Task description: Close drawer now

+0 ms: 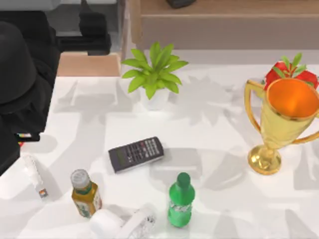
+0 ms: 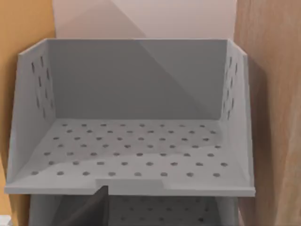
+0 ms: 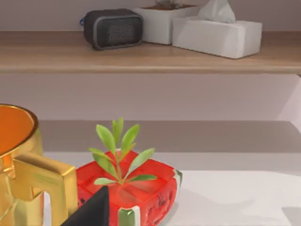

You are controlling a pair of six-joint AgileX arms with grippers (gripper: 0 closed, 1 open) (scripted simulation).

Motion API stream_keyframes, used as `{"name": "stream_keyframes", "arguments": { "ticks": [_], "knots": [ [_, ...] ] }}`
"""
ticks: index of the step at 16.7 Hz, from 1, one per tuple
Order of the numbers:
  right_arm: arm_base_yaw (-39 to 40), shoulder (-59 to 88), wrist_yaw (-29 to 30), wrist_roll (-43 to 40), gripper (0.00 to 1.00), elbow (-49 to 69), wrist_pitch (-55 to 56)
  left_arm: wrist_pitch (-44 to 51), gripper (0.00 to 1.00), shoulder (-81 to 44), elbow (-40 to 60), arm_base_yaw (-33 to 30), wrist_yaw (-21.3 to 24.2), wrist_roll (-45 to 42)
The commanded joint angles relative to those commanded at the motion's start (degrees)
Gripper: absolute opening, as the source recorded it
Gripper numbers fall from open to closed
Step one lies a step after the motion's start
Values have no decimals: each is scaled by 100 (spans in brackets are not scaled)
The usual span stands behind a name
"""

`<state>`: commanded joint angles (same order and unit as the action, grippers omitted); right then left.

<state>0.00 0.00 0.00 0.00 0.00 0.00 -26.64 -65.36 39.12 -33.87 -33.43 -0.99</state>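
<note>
The drawer (image 1: 88,64) stands pulled out at the table's back left, its light tan front panel facing the table. In the left wrist view its grey walls and dotted floor (image 2: 131,150) lie open and hold nothing. My left gripper (image 1: 94,35), black, hovers in front of the drawer, outside it. A dark part of it (image 2: 89,209) shows close before the drawer's near edge. My right gripper (image 3: 91,209) shows as a dark wedge near the red pot (image 3: 136,188) at the table's right.
A potted plant (image 1: 154,74) stands just right of the drawer. On the table are a calculator (image 1: 136,154), a green bottle (image 1: 180,200), a tea bottle (image 1: 85,193), a white roll (image 1: 122,224) and a gold trophy (image 1: 281,119). A long shelf unit (image 1: 224,27) runs along the back.
</note>
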Motion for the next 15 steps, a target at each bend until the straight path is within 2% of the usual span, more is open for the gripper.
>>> {"name": "stream_keyframes", "arguments": {
  "ticks": [3,7,11,15],
  "knots": [
    [0,0,0,0,100,0,0,-236,100,-98,-85,329,207,-309],
    [0,0,0,0,100,0,0,-1026,100,-438,-355,1424,943,-1341],
    [0,0,0,0,100,0,0,-2174,100,-974,-714,2999,2094,-2849],
    [0,0,0,0,100,0,0,-3472,100,-1684,-1078,4734,3513,-4590]
  ]
}}
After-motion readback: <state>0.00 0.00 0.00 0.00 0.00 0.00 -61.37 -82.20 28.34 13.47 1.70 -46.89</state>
